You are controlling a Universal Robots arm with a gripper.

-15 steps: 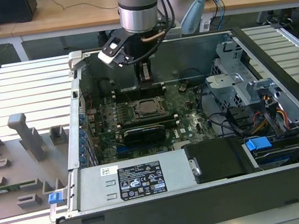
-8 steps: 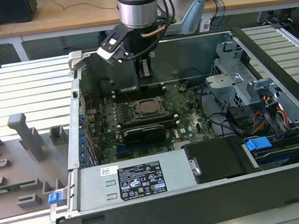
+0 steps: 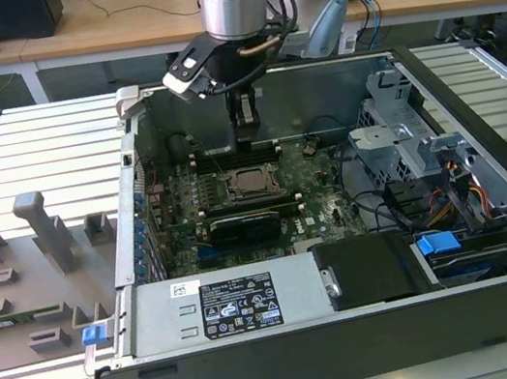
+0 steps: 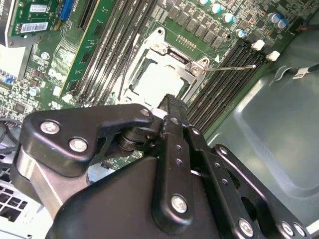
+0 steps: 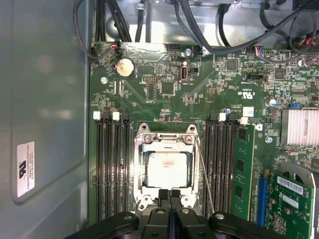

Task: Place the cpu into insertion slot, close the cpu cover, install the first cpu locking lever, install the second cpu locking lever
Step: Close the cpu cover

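The cpu (image 5: 167,168) lies in the insertion slot (image 5: 140,175) with its pale silver top showing, and also shows in the second wrist view (image 4: 155,82). The cpu cover (image 5: 166,141) lies flat around it as a metal frame. One thin wire locking lever (image 5: 204,174) slants away from the socket's side over the memory slots; the second wrist view shows the same lever (image 4: 232,67). My gripper (image 5: 169,193) hovers above the socket's edge, shut with nothing between its fingers. In the exterior view the gripper (image 3: 245,132) hangs just behind the socket (image 3: 250,182).
Rows of black memory slots (image 5: 112,169) flank the socket. A green card (image 5: 244,169) stands beside them. Cables (image 5: 199,30) run along the board's edge. The grey case wall (image 3: 315,90), drive cage (image 3: 412,142) and silver-grey power supply (image 3: 370,267) surround the board.
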